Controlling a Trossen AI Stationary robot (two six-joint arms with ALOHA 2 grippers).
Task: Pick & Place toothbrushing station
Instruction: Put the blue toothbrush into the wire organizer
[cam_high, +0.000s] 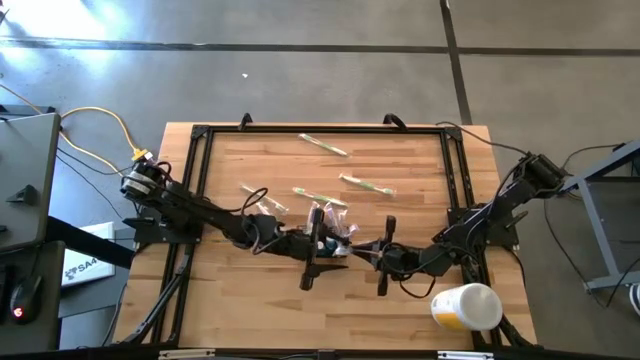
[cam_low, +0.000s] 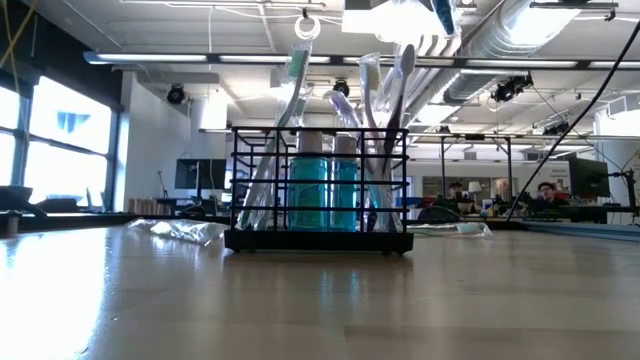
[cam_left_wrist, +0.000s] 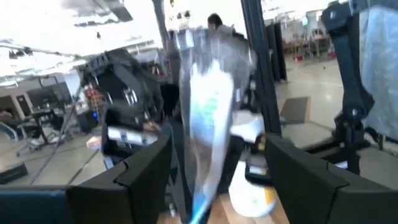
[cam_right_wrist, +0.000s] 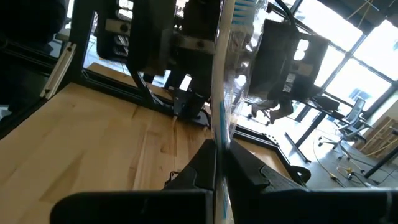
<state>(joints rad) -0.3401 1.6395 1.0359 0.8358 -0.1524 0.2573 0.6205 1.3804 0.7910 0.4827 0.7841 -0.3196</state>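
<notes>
The black wire caddy (cam_low: 320, 238) stands on the wooden table (cam_low: 150, 300) and holds wrapped toothbrushes and blue bottles. In the high view the caddy (cam_high: 332, 228) sits mid-table, partly under both grippers. My right gripper (cam_right_wrist: 217, 163) is shut on a wrapped toothbrush (cam_right_wrist: 222, 81) beside the caddy. My left gripper (cam_left_wrist: 217, 171) is open. Its fingers stand on either side of that wrapped toothbrush (cam_left_wrist: 208, 112) without plainly touching it. In the high view my left gripper (cam_high: 312, 252) faces my right gripper (cam_high: 383, 256). My right gripper pinches the wrapped toothbrush between its two fingers on the handle part (cam_right_wrist: 219, 140), through the clear wrapper. The brush runs on past the fingertips, with the bristle head (cam_right_wrist: 244, 9) at its far end, toward my left gripper. It is clear of the table.
Several more wrapped toothbrushes lie on the table's far half (cam_high: 323, 145), (cam_high: 366, 185), (cam_high: 262, 198). A white-and-yellow cup (cam_high: 466, 306) lies at the near right. A black frame (cam_high: 455, 170) borders the table. People sit in the room beyond (cam_low: 545, 190).
</notes>
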